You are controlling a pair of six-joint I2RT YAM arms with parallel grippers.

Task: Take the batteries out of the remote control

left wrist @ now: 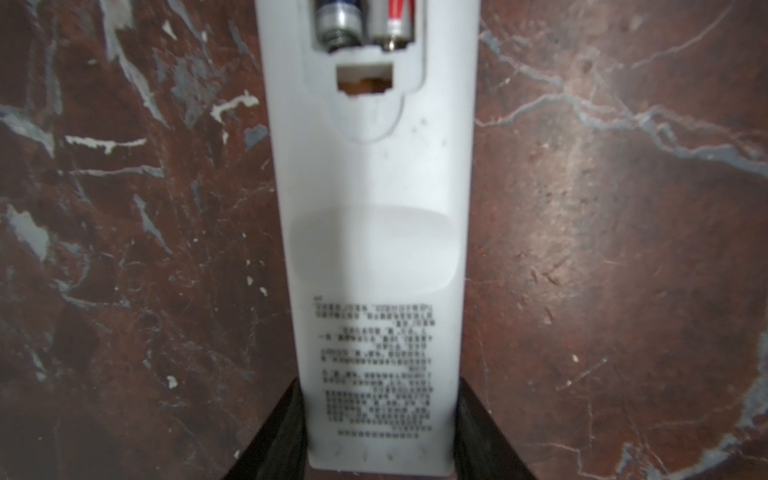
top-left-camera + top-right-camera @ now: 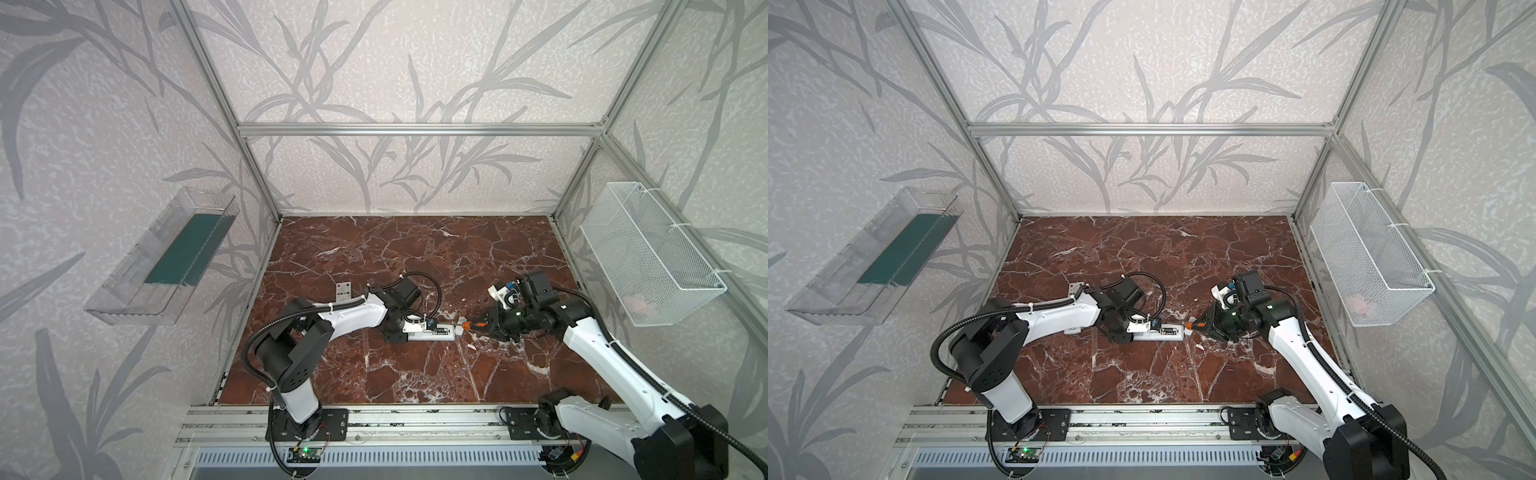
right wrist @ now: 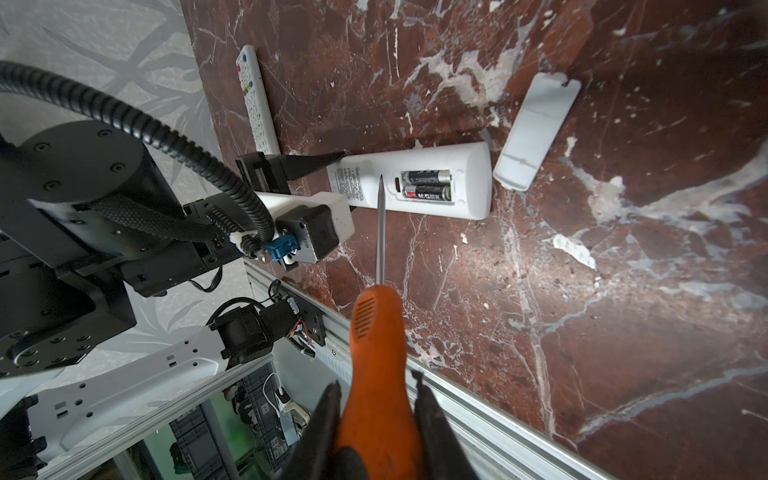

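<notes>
The left end effector (image 1: 380,415) clamps the remote (image 3: 469,187); the right end effector (image 3: 376,390) grips the screwdriver (image 3: 374,328). The batteries (image 3: 426,185) seem light, rigid, slick: pry an end.

Left arm (image 2: 353,316) and right arm (image 2: 590,352): white shell links, black joint housings between. Round black joint cap (image 3: 79,166) carries a ring of small dark screws. Black corrugated conduit (image 3: 137,124) runs along each arm, tied with white zip ties (image 3: 235,239). Blue connector (image 3: 282,251) plugs in beside a grey square wrist camera (image 3: 313,230) on a white bracket (lettering too small to read). Left end effector fingers (image 3: 316,164) black, tapering to points
</notes>
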